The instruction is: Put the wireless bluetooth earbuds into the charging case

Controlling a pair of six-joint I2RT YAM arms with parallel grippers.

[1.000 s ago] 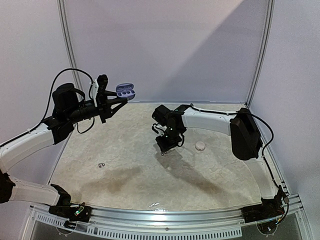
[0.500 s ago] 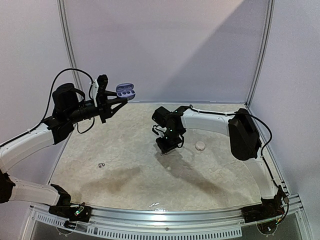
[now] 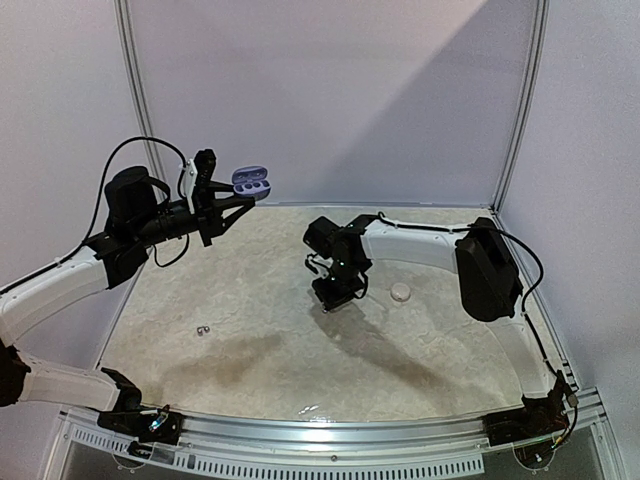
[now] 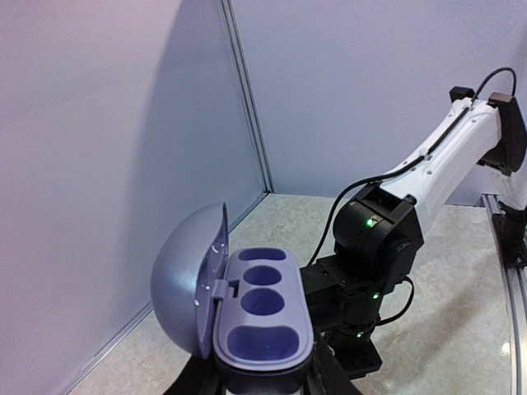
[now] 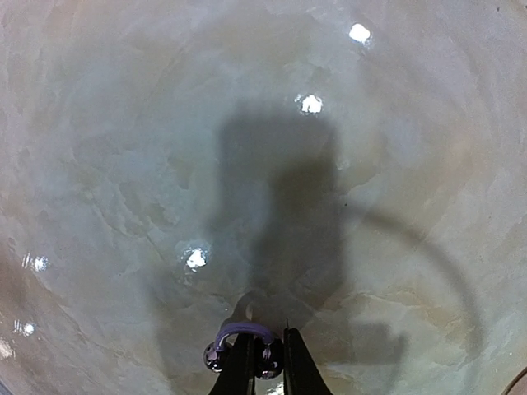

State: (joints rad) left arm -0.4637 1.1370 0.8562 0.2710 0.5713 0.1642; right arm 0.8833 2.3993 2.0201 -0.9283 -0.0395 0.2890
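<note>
My left gripper [image 3: 226, 206] is raised at the back left, shut on the base of the purple charging case [image 3: 251, 182]. The case's lid stands open. In the left wrist view the charging case [image 4: 263, 309] shows empty wells, with my left gripper [image 4: 265, 383] under it. My right gripper [image 3: 336, 296] points down at the middle of the table. In the right wrist view my right gripper [image 5: 265, 352] is shut on a small dark earbud [image 5: 240, 346] with shiny bits and a purple loop. Another tiny earbud [image 3: 203, 330] lies on the table at the left.
A small whitish round object [image 3: 401, 291] lies on the marbled table [image 3: 260, 350] to the right of my right gripper. Pale walls close in the back and sides. My right arm [image 4: 387, 239] shows just beyond the held case in the left wrist view.
My right gripper's jaws have closed on the small earbud and it has shifted slightly. The left arm and the case have not moved.
</note>
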